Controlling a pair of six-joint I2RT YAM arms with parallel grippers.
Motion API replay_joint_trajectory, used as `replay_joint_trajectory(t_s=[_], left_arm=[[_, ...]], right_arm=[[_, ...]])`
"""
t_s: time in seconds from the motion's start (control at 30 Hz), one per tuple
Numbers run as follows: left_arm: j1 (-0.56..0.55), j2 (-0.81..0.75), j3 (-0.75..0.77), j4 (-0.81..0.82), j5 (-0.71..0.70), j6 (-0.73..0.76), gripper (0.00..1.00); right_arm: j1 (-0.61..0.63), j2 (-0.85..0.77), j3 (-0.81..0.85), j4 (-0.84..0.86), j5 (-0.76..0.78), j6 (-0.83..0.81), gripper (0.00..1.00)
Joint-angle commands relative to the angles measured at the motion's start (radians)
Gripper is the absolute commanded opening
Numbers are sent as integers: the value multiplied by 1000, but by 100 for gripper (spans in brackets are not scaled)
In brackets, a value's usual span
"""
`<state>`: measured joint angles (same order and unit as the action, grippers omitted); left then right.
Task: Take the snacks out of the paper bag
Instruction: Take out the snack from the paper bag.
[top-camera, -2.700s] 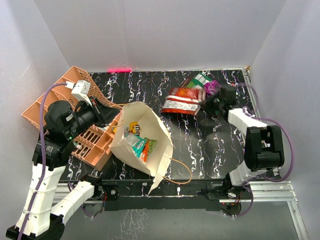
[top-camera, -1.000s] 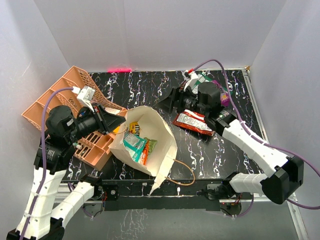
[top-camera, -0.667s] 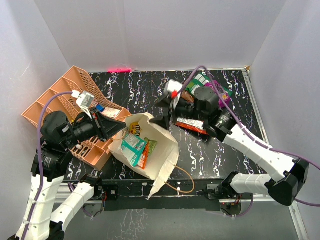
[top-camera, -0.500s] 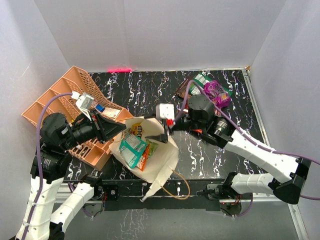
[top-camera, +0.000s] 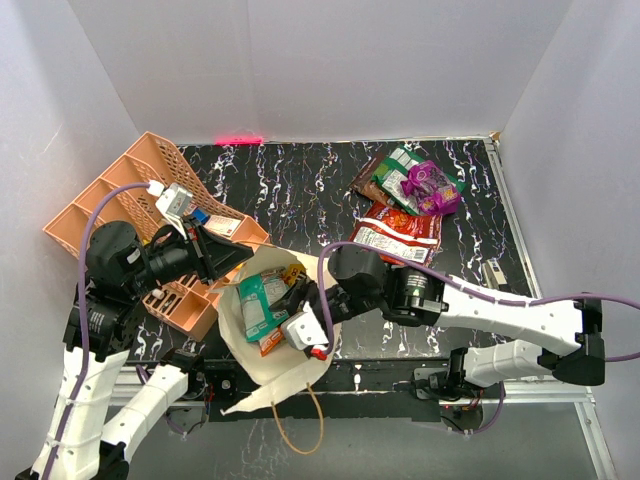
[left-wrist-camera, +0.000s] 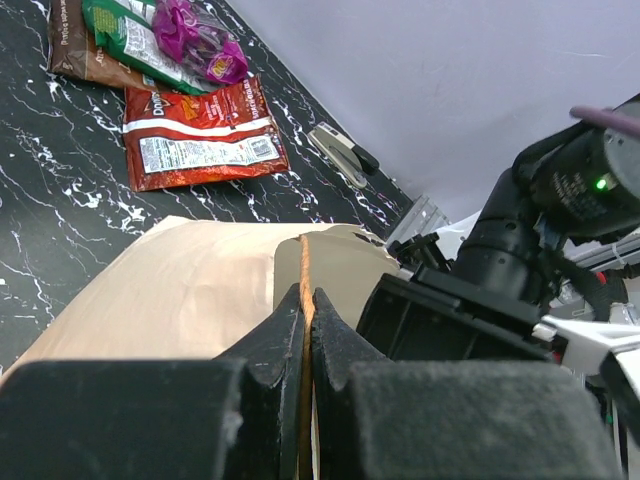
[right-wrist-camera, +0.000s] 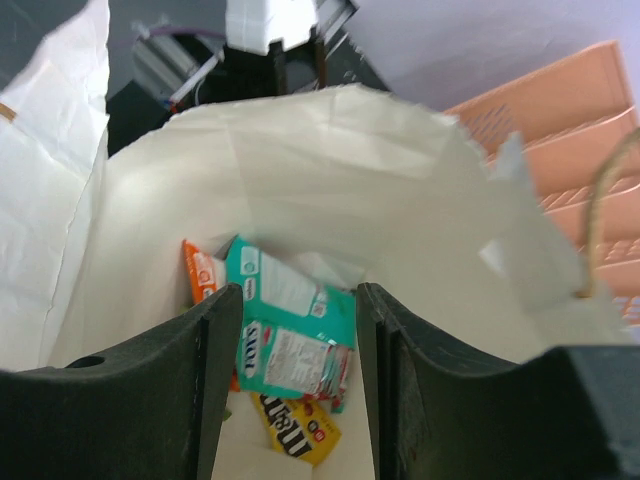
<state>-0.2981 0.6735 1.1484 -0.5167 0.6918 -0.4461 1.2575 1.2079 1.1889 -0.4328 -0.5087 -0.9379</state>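
Note:
The cream paper bag (top-camera: 288, 372) stands open at the near edge, also seen in the left wrist view (left-wrist-camera: 170, 290). My left gripper (top-camera: 244, 263) (left-wrist-camera: 305, 292) is shut on its tan handle at the rim. My right gripper (top-camera: 297, 297) (right-wrist-camera: 298, 300) is open inside the bag mouth, jaws either side of a teal packet (right-wrist-camera: 290, 330) (top-camera: 255, 300) without touching it. An orange packet (right-wrist-camera: 205, 280) and a yellow M&M's packet (right-wrist-camera: 295, 430) lie beside it. On the table at back right lie a red pouch (top-camera: 398, 233), a green packet (top-camera: 400, 175), a purple packet (top-camera: 432, 185) and a brown pouch (top-camera: 368, 180).
The orange compartment tray (top-camera: 110, 200) leans at the left behind my left arm. The bag's other handle (top-camera: 305, 425) hangs over the near table edge. A small dark stapler-like item (top-camera: 492, 275) lies at the right. White walls enclose the table.
My right arm left the red pouch on the table at back right, swung left and rose to the bag mouth. The bag tipped and slid toward the near edge. My left gripper kept its hold.

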Motion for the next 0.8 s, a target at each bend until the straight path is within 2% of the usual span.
replay_joint_trajectory(t_s=[0.0, 0.27, 0.5, 0.77], left_arm=[[0, 15, 45, 26, 11, -2, 0], [1, 12, 37, 77, 49, -34, 0], [2, -2, 18, 101, 71, -50, 0], [1, -16, 10, 130, 93, -73, 0]], right_arm=[[19, 0, -25, 9, 109, -2, 51], [70, 138, 57, -186, 293, -33, 51], [78, 207, 83, -192, 363, -37, 41], [86, 296, 138, -209, 471, -28, 40]])
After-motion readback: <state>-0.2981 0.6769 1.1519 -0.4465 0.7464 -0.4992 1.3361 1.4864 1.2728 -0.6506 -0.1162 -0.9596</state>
